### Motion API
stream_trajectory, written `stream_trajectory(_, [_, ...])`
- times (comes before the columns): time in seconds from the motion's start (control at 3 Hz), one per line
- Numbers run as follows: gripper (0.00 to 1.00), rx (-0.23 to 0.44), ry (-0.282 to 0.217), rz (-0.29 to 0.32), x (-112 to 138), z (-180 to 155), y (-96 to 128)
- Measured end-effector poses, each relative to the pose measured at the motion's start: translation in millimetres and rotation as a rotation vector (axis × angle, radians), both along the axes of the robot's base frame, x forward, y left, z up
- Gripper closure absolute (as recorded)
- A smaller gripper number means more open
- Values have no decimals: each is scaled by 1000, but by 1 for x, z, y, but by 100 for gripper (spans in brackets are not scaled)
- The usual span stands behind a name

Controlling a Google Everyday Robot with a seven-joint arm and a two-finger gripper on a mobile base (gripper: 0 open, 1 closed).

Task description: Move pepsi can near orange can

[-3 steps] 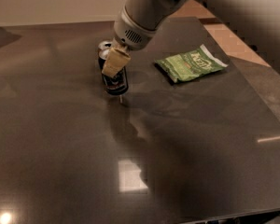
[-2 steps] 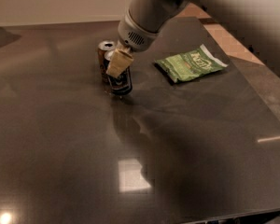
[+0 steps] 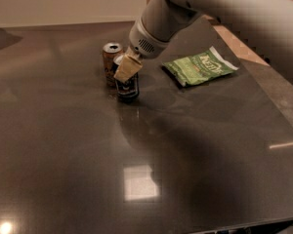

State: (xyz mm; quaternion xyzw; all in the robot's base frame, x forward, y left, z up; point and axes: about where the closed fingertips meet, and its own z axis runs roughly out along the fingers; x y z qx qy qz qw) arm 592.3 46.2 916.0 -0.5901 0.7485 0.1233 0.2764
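The pepsi can [image 3: 128, 88] is a dark navy can standing upright on the dark table [image 3: 146, 155], right in front of and touching or nearly touching the orange can [image 3: 110, 62], a brownish-orange can with a silver top. My gripper [image 3: 126, 70] comes down from the upper right on a thick white arm and sits at the top of the pepsi can. Its tan finger [image 3: 127, 68] covers the can's upper side.
A green snack bag [image 3: 200, 65] lies flat to the right of the cans. The white arm [image 3: 224, 13] crosses the upper right of the view. The table's right edge runs diagonally at the far right, with a lighter floor beyond.
The gripper and the pepsi can have shifted slightly to the right. The snack bag has not moved.
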Motion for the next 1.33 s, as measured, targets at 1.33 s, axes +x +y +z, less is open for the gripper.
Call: stream_trajectory(1.33, [0, 9, -26, -14, 4, -6, -1])
